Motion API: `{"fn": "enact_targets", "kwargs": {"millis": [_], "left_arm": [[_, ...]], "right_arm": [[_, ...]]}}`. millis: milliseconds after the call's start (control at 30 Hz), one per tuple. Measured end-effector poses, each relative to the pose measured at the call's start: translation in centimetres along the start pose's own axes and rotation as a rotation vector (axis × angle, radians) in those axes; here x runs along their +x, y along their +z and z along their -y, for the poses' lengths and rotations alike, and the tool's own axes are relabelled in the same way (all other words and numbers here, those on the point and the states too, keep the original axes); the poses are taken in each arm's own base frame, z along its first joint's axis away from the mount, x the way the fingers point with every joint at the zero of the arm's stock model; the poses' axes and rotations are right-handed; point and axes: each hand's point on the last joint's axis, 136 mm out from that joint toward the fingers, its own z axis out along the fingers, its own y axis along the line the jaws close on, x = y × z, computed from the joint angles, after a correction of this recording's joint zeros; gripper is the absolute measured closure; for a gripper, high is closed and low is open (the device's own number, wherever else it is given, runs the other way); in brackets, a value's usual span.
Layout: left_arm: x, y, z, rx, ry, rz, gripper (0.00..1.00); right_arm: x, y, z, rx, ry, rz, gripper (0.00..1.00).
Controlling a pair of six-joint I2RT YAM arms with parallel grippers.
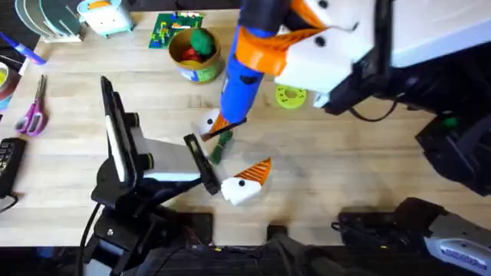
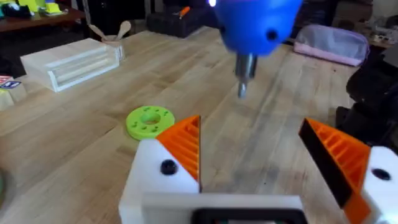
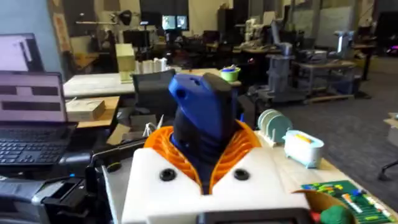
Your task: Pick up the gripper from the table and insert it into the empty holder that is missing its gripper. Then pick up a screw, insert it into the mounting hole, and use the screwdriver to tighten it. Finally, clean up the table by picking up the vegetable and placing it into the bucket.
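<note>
My right gripper (image 1: pixel 268 47) is shut on the blue screwdriver (image 1: pixel 239 80), holding it tip-down above the table. From the right wrist, the screwdriver (image 3: pixel 202 118) sits clamped between the orange pads (image 3: pixel 163 144). My left gripper (image 1: pixel 234 149) rests low over the table, open wide. The screwdriver's metal tip (image 2: pixel 242 87) hangs in the air ahead of the left gripper (image 2: pixel 261 155), between its two orange fingers. The dark green vegetable (image 1: pixel 218 149) lies on the table between those fingers. The yellow bucket (image 1: pixel 196 67) stands at the back. The loose gripper, holder and screw are out of view.
Round red and green toy foods sit in the bucket. A flat green disc (image 1: pixel 290 96) lies right of the screwdriver, also the disc (image 2: pixel 149 121). Purple scissors (image 1: pixel 32 115) lie at the left edge. A clear box (image 2: pixel 71 62) stands farther off.
</note>
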Motion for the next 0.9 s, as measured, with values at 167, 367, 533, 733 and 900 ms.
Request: {"fn": "enact_targets", "kwargs": {"millis": [167, 367, 533, 733, 900], "left_arm": [[0.0, 0.0, 0.0, 0.000, 0.000, 0.000, 0.009], [0.0, 0.0, 0.0, 0.000, 0.000, 0.000, 0.008], [0.0, 0.0, 0.0, 0.000, 0.000, 0.000, 0.008], [0.0, 0.0, 0.0, 0.000, 0.000, 0.000, 0.008], [0.0, 0.0, 0.0, 0.000, 0.000, 0.000, 0.008]], "right_arm": [[3.1, 2.6, -0.9, -0.065, 0.036, -0.070, 0.976], [2.8, 4.5, -0.8, -0.091, -0.004, -0.068, 0.976], [2.9, 5.0, -0.5, -0.085, -0.024, -0.069, 0.976], [3.4, 5.1, -0.3, -0.084, -0.044, -0.078, 0.976], [3.6, 5.2, -0.2, -0.084, -0.053, -0.080, 0.976]]}}
